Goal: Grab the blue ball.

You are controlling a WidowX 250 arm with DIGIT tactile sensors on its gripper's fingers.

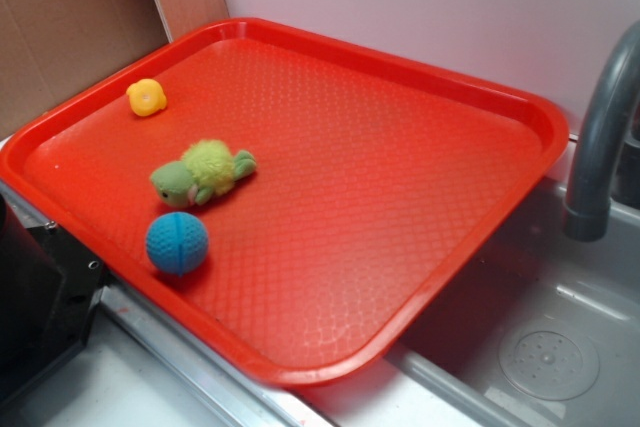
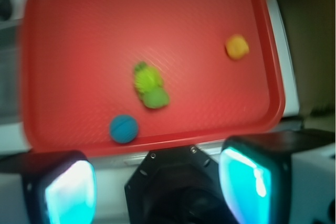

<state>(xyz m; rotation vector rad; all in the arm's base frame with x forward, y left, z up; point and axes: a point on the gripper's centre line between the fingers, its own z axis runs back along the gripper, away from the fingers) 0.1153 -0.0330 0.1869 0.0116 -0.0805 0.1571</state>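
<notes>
Exterior view shows a red tray covering most of the worktop, beside a sink with a grey faucet. Wrist view has the pincer raised high off the tray's near edge, its two fingers spread wide, holding nothing. A green plush turtle lies mid-tray. The blue ball rests just beside it, near the tray's front-left rim. A small yellow toy sits well apart, toward the back-left corner.
</notes>
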